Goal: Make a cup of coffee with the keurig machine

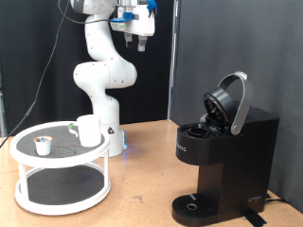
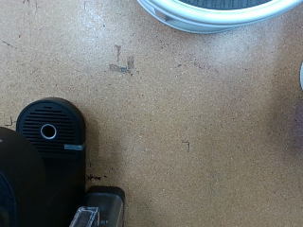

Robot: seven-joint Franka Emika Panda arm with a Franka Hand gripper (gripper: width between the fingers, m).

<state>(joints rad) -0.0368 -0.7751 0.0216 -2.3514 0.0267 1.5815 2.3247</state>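
Brown tabletop (image 1: 142,161) holds a round stand (image 1: 59,151) carrying the cup (image 1: 89,130) and pod (image 1: 42,145); pincer (image 1: 140,42) open.

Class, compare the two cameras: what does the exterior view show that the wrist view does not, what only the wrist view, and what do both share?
Only the exterior view shows the gripper raised high, the cup and a small pod on the round white stand, and the keurig machine with its lid open. Only the wrist view shows scuff marks on the wooden table from straight above. Both share the table, machine and stand.
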